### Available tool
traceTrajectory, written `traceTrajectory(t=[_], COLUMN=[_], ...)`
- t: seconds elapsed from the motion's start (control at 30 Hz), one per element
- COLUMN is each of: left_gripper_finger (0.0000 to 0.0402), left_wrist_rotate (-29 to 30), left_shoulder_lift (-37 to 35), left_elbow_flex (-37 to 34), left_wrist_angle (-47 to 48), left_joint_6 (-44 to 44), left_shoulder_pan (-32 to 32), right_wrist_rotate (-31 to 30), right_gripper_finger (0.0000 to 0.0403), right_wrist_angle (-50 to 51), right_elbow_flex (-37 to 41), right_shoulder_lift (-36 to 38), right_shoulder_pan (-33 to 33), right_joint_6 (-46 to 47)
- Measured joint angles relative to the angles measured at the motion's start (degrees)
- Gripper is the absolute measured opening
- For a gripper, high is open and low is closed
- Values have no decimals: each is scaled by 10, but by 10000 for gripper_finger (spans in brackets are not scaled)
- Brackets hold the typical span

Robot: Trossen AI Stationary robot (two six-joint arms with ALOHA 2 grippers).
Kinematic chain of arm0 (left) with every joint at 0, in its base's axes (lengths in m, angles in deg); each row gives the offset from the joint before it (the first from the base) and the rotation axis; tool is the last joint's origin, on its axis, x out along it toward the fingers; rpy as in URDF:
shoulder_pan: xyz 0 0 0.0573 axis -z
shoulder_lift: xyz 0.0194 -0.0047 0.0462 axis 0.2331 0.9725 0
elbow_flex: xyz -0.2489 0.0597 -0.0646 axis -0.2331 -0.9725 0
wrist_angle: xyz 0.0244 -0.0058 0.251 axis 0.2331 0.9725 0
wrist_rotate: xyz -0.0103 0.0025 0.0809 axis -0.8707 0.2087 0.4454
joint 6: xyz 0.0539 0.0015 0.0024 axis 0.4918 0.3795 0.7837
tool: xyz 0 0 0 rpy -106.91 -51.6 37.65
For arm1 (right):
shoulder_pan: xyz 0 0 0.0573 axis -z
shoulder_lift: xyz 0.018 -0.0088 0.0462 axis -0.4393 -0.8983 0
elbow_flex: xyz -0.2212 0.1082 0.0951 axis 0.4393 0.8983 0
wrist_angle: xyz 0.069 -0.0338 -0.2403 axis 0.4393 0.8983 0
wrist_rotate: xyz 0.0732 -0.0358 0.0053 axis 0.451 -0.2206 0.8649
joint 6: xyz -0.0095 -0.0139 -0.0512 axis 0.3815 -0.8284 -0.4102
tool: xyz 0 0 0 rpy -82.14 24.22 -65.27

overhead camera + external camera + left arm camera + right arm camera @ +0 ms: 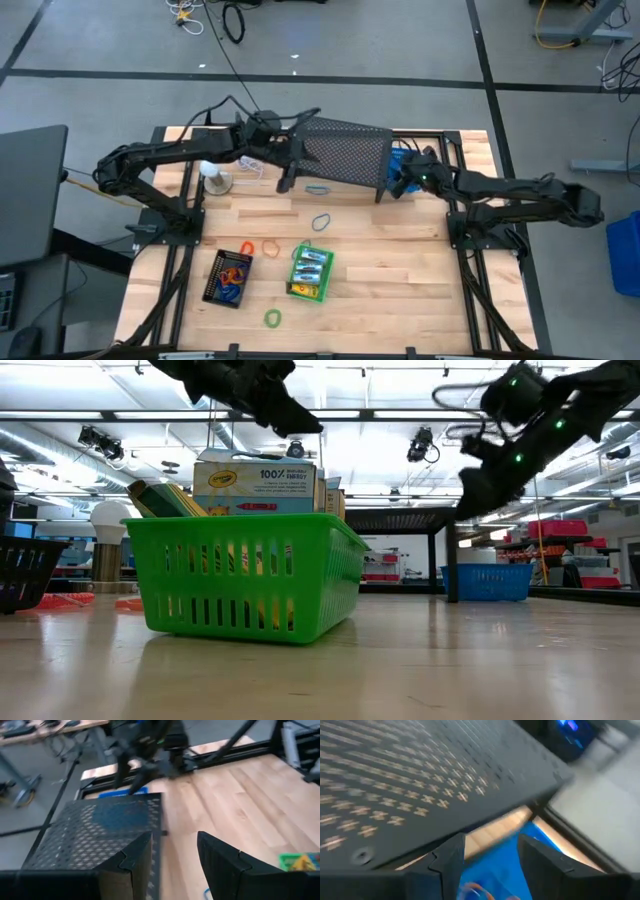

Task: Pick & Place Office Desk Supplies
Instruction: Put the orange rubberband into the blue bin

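Yellow crayon boxes [310,266] stand in a green basket [291,291] at the near middle; the low view shows them [255,488] close up. Coloured loops fill a small black basket [228,278], and loose loops lie on the wood: grey-blue [318,188], [321,222], orange [271,247], green [273,318]. My left gripper [172,865] is open above the left end of a black mesh stand [345,152]. My right gripper [492,855] is open at the stand's right end, over a blue basket [495,870] with a loop [470,891] in it.
The mesh stand [95,832] stands at the table's far middle between both grippers, with the blue basket [402,160] at its right end. A white bulb [213,176] stands at the far left. The near right of the table is bare wood.
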Motion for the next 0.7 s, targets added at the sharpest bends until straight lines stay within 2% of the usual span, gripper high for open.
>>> traceTrajectory(t=[0.13, 0.2, 0.3, 0.4, 0.53, 0.7], left_gripper_finger=[166, 166, 166, 166, 166, 166], left_wrist_rotate=[15, 44, 97, 118, 126, 182], left_shoulder_lift=[0, 0, 0, 0, 0, 0], left_elbow_flex=[0, 0, 0, 0, 0, 0], left_wrist_angle=[1, 10, 26, 47, 97, 185], left_joint_6=[-23, -32, -38, -46, -64, -92], left_shoulder_pan=[-16, -19, -19, -18, -9, 19], right_wrist_rotate=[47, 67, 58, 50, 69, 107], right_gripper_finger=[192, 192, 192, 192, 192, 192], right_wrist_angle=[-55, -68, -92, -111, -112, -104], right_elbow_flex=[-1, 0, 0, 0, 0, 0], right_shoulder_lift=[23, 26, 27, 27, 26, 26], right_shoulder_pan=[-59, -87, -120, -146, -179, -205], right_joint_6=[-52, -74, -97, -137, -167, -167])
